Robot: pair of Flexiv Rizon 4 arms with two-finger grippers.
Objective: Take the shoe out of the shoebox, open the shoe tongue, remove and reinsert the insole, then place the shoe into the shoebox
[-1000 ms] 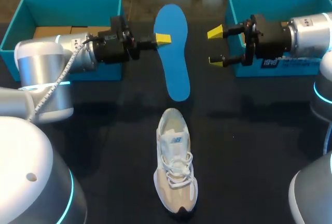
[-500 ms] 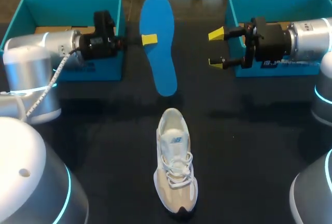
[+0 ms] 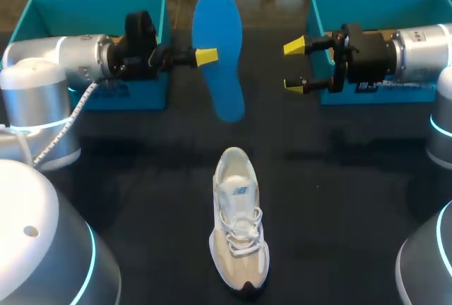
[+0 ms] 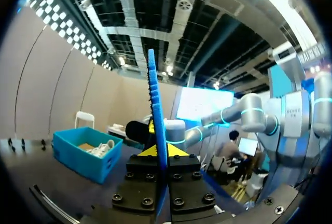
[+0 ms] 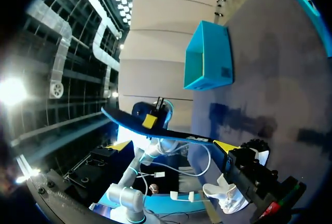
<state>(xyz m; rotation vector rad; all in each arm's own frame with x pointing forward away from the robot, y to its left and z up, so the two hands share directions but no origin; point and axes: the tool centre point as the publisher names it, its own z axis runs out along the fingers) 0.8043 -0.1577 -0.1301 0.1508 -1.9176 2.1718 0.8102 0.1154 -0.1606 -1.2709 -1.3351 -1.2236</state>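
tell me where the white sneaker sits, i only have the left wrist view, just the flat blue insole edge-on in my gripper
Observer: The white sneaker lies on the dark table, nearer the robot than the blue insole, toe towards the robot.
Operator: other arm holding anything
Observer: No, the right gripper is open and empty, before the right teal shoebox.
Operator: sneaker and insole touching
Observer: No, bare table shows between them.
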